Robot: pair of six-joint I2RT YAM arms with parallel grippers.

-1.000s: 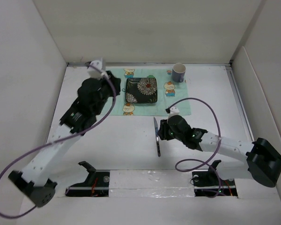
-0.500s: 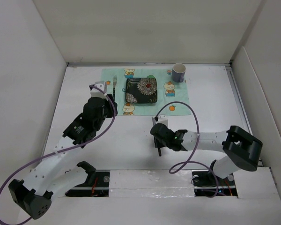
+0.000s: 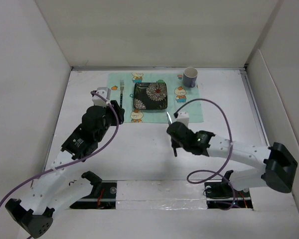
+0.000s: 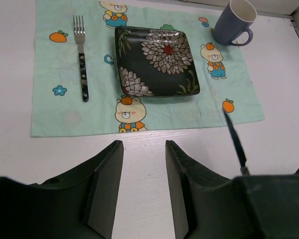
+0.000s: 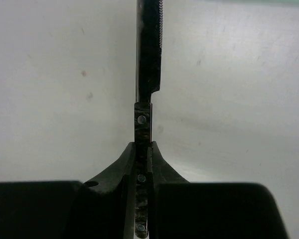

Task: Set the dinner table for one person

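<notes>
My right gripper (image 5: 143,149) was clenched, its fingers (image 5: 163,173) pinching the riveted handle of a knife (image 5: 149,45). The knife's long axis ran straight out ahead of my fingertips, and the blade showed its flat face with its serrated side to the right in my wrist view. From overhead, that gripper (image 3: 174,140) held the knife (image 3: 169,118) with its tip pointing away from the arm bases, towards the near edge of the placemat (image 3: 189,112), and its handle end pointing back towards the near side. I could not tell whether the knife touched anything below it.

My left gripper (image 4: 144,149) was released, with bare white surface showing between the parted jaws. It faced the placemat (image 4: 50,114), where a fork (image 4: 82,64) lay left of a dark flowered plate (image 4: 157,62), tines pointing to the far side. A mug (image 4: 234,22) stood at the placemat's far right corner.

The dinner table (image 3: 139,157) lay flat beneath both arms, walled in white, with its longer run seeming to go left to right.
</notes>
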